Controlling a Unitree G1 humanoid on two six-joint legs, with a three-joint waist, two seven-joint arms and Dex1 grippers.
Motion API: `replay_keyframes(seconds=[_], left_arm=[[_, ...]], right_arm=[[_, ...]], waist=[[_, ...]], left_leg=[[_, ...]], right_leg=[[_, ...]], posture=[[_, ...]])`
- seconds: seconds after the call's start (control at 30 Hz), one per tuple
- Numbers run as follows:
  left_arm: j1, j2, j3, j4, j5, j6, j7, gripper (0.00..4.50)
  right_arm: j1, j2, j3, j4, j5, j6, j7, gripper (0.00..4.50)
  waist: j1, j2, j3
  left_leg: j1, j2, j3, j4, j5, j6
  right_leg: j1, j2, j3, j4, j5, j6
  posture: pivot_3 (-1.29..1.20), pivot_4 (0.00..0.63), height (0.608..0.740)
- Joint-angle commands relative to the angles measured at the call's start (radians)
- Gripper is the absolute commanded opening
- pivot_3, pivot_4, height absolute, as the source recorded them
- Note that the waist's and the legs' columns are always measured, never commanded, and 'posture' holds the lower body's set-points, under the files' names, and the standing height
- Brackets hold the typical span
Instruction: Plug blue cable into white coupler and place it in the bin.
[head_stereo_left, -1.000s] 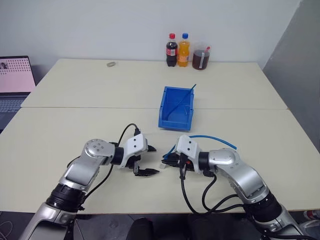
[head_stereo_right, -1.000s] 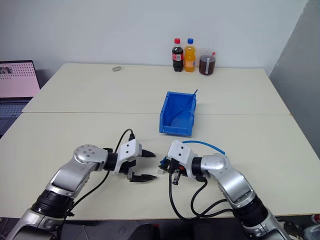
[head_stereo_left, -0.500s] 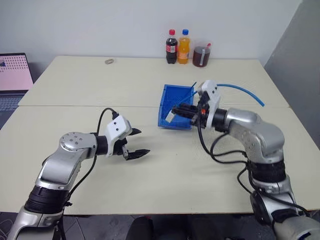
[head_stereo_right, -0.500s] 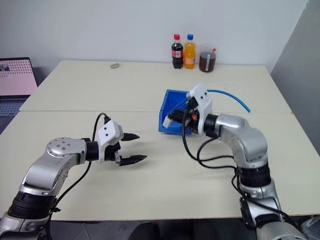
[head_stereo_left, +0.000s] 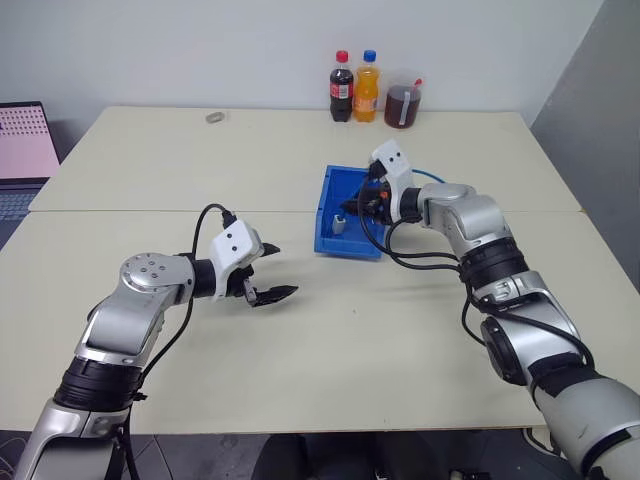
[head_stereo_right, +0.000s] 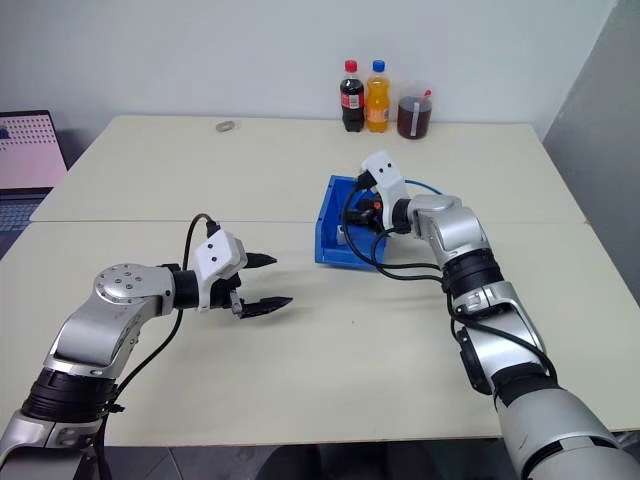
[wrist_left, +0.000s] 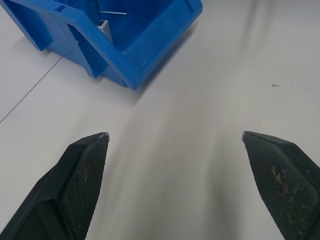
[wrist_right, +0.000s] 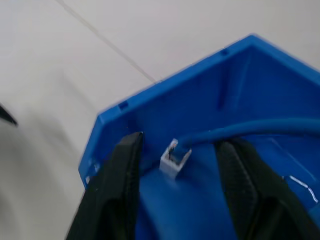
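Blue cable (wrist_right: 250, 129) ran into the bin (head_stereo_left: 325, 240), its end plugged into the white coupler (wrist_right: 175, 158); right wrist view showed that joint up close, coupler sitting between the two black fingers (wrist_right: 120, 180) w/ a gap on each side, so fingers were parted & not gripping it; whether coupler rested on the bin floor couldn't be told. Head views gave only a small pale block (head_stereo_left: 340, 223) inside the bin, right gripper (head_stereo_left: 352, 210) reaching over the rim from the robot's right, cable arcing back behind the wrist. Left wrist view showed the bin's sloped front lip (wrist_left: 150, 47) from outside, plus bare tabletop between widely spread fingertips (wrist_left: 87, 165); left gripper (head_stereo_left: 272, 272) was wide open, empty, hovering well apart from the bin on the robot's left.

Table (head_stereo_left: 300, 350) was two cream matte tops pushed together, a seam running across under the bin; pale wall behind. At far edge: cola bottle (head_stereo_left: 341, 87), orange drink bottle (head_stereo_left: 367, 86), lidded cup of dark liquid (head_stereo_left: 403, 105); small grey ring-like object (head_stereo_left: 214, 117) further left; laptop (head_stereo_left: 25, 150) w/ pinkish screen at the left edge.

Bin: glossy hard plastic, rectangular, open top; coupler boxy; cable thin, flexible.
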Motion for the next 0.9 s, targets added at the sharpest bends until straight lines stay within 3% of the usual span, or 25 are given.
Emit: replay_keyframes(seconds=[0.03,0.17,0.37,0.47,0.7,0.9], left_arm=[[-0.029,0.003,0.000,0.006,0.011,-0.034,-0.004,4.50],[-0.044,-0.007,-0.004,0.032,0.015,-0.046,-0.001,4.50],[-0.046,-0.014,0.028,0.066,0.005,-0.049,0.019,4.50],[-0.045,-0.017,0.073,0.094,0.000,-0.045,0.071,4.50],[-0.022,-0.023,0.197,0.099,-0.024,0.010,0.208,4.50],[-0.030,-0.009,0.230,0.104,-0.050,0.025,0.203,4.50]], right_arm=[[-0.107,-0.049,0.020,0.088,-0.058,-0.096,0.087,3.39],[-0.173,-0.090,0.039,0.191,-0.113,-0.171,0.144,4.47],[-0.153,-0.182,0.046,0.121,-0.137,-0.186,0.297,4.49],[-0.043,-0.247,-0.011,-0.065,-0.092,-0.117,0.308,4.49],[0.431,-0.362,-0.286,-0.811,0.129,0.318,0.190,4.49],[0.612,-0.377,-0.403,-1.063,0.246,0.529,0.088,4.49]], waist=[[0.000,0.000,0.000],[-0.001,0.001,0.001],[0.001,0.001,0.001],[0.003,0.001,0.001],[0.026,0.001,0.001],[0.023,0.002,0.001]], left_leg=[[0.000,0.000,0.000,0.000,0.000,0.000],[0.000,0.000,-0.001,0.001,0.000,0.000],[0.000,0.000,0.000,0.001,0.000,0.000],[0.000,0.000,-0.001,0.001,0.000,0.000],[-0.002,0.001,-0.004,0.003,0.000,0.000],[-0.003,0.000,-0.006,0.015,0.000,0.000]], right_leg=[[0.000,0.000,0.000,0.000,0.000,0.000],[0.000,0.000,-0.001,0.001,0.000,0.000],[0.000,0.000,0.000,0.001,0.000,0.000],[0.000,0.000,-0.001,0.001,0.000,0.000],[0.000,-0.001,-0.004,0.003,0.000,0.000],[0.001,0.000,-0.004,0.013,0.000,0.000]], posture=[[0.00,0.150,0.740],[0.00,0.150,0.740],[0.00,0.150,0.740],[0.00,0.150,0.740],[0.00,0.150,0.740],[0.00,0.150,0.740]])
